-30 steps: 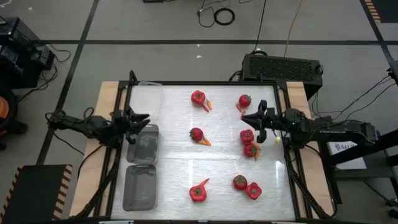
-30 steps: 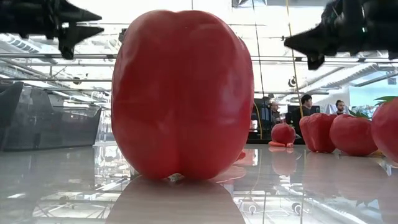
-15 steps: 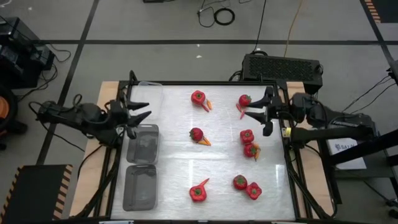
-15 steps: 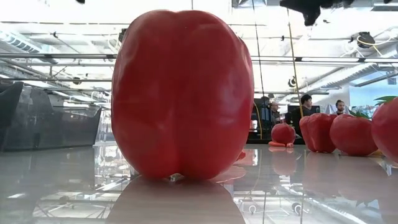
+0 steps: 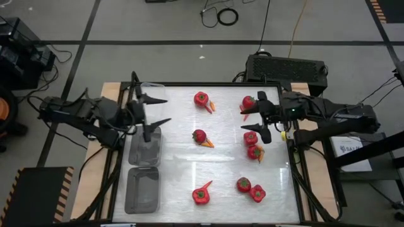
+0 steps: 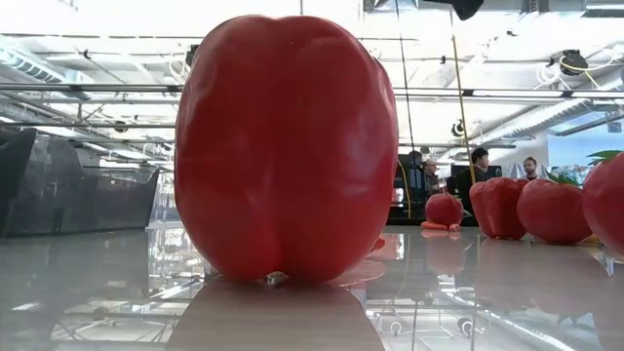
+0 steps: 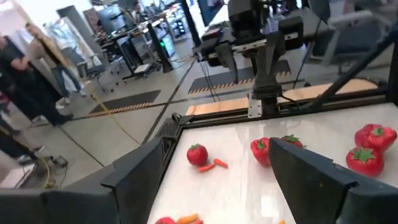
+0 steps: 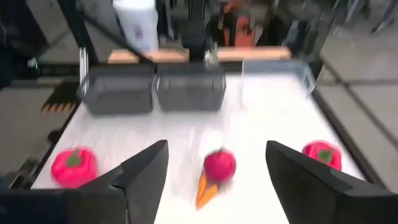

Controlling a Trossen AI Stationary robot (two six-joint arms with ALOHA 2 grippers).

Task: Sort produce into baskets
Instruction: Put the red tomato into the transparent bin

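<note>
Produce (image 5: pixel 199 135) lies scattered center/right of frame on glossy tabletop (image 5: pixel 177 167), likely light, smooth, roll-prone, so pinch peppers across body w/ left end effector (image 5: pixel 155 111) or right end effector (image 5: pixel 253 120), both released.

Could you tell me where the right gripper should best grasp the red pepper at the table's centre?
Probably from straight above, fingers across the round body of the centre pepper, away from the orange chili touching one side. The right gripper is open.
</note>
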